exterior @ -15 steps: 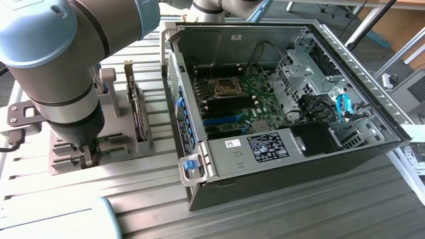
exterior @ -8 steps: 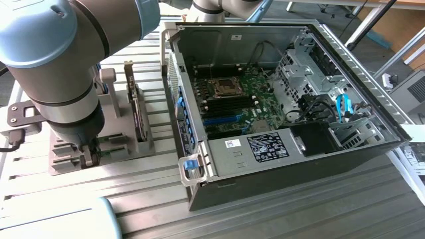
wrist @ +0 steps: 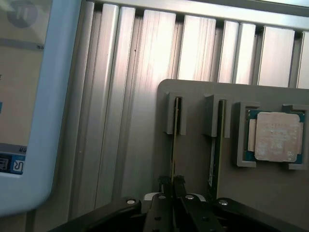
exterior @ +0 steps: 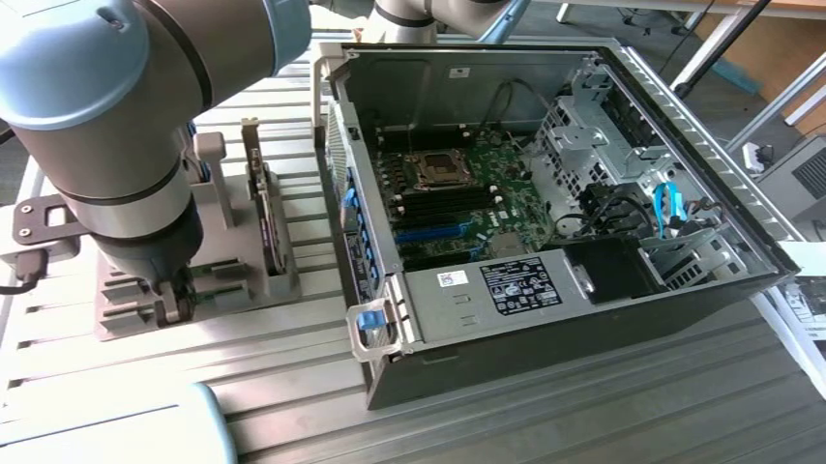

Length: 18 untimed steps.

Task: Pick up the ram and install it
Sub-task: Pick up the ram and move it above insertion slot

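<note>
**Spotter 1:** While you look through the wrist view, check your hand. Its two fingertips are pinched together on the exposed edge of the ram, near the middle of the stick. The ram stands on edge in a slot of the grey holder.

**Spotter 2:** You should expect it to be light and stiff, but thin and easy to damage. The bare board edge looks like the safe place for your pads. A sideways twist in that narrow slot could bend or crack it.

**Spotter 1:** From here you see it edge-on, a slim dark-green strip with a pale yellowish line along it. A second stick stands in the neighbouring slot just beside it. A square silver processor chip lies in a recess further along the holder.

**Spotter 2:** Now take the exterior view. Your hand is down at the holder, at the exterior view's left, on the slatted metal counter. That places the ram in the holder, not in the machine.

**Spotter 1:** You'll also see an expansion card standing upright in the holder, close to your hand. The open computer case sits to the exterior view's right, apart from the holder, with its motherboard exposed.
</note>
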Each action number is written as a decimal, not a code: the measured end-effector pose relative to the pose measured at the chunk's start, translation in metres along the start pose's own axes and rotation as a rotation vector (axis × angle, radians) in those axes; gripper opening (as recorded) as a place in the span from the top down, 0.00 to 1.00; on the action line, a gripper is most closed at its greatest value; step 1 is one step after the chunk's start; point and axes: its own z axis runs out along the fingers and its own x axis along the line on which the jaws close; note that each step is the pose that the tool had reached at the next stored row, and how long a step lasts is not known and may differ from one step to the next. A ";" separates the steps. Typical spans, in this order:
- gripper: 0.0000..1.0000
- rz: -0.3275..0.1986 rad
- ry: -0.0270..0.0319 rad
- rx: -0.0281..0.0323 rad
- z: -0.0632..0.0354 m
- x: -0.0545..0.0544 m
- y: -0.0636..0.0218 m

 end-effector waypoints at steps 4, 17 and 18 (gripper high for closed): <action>0.87 0.000 0.0001 -0.0002 -0.0082 0.000 0.0004; 0.87 0.000 0.0000 -0.0001 -0.0334 -0.001 0.0015; 0.87 0.000 0.0000 -0.0001 -0.0355 -0.001 0.0016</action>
